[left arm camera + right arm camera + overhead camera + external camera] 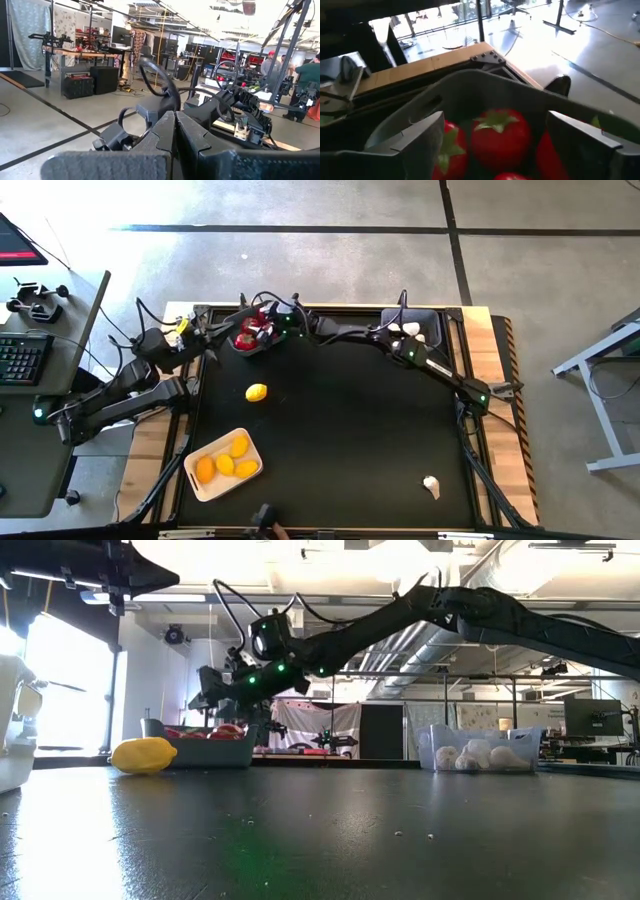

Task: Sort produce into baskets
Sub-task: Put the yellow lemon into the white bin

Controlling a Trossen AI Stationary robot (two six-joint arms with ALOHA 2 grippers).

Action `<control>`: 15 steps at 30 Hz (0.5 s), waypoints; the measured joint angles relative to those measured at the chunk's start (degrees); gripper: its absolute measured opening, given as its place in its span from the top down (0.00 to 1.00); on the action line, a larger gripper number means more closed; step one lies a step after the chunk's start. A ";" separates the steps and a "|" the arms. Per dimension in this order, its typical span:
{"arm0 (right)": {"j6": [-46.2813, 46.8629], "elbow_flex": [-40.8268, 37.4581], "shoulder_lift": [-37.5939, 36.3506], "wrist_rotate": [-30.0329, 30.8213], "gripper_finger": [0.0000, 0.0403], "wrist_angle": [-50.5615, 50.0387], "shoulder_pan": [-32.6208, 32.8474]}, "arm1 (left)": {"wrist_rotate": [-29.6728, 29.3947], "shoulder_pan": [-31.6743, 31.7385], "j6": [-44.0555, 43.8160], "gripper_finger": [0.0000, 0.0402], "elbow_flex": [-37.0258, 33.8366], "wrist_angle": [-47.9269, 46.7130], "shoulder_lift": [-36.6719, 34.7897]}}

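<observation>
The rounded grey-blue bin [250,340] stands at the table's far left and holds several red tomatoes [500,137]. My right gripper [262,328] hangs just above it, open, with one finger [420,142] on each side of a tomato and apart from it. In the low view my right gripper [212,698] is above the bin [205,750]. My left gripper [175,135] is shut and empty, raised by the bin's left side [208,338]. A loose lemon [256,392] lies on the mat, and a loose garlic bulb [431,486] lies near the front right.
The cream tray [192,480] at the near left holds four lemons. The darker rectangular bin [432,320] at the far right holds garlic bulbs [478,755]. The black mat's middle [350,430] is bare. People stand far off in the room [305,75].
</observation>
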 joint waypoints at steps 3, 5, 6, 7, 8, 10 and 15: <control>-2.61 2.20 -0.95 -1.28 0.19 -6.23 0.16 | 0.31 -0.02 0.12 1.00 0.00 -0.06 0.00; -5.67 0.94 -2.98 0.76 0.28 -8.22 0.79 | 0.66 -0.01 0.69 1.00 0.00 -0.28 0.00; -7.04 0.58 -3.91 2.23 0.36 -8.91 1.25 | 0.66 -0.02 0.98 1.00 0.00 -0.59 0.00; -8.03 0.50 -4.57 3.42 0.47 -10.01 1.76 | 0.66 0.00 1.03 1.00 0.00 -0.92 0.00; -8.90 0.50 -4.92 3.98 0.59 -10.16 2.21 | 0.66 -0.02 1.03 1.00 -0.02 -1.18 0.00; -10.90 0.50 -5.29 3.48 0.86 -10.91 3.17 | 0.68 0.00 1.21 1.00 -0.02 -1.58 0.00; -10.45 0.25 -5.22 3.92 0.97 -11.96 5.65 | 1.58 -0.16 1.51 1.00 -0.02 -3.37 0.00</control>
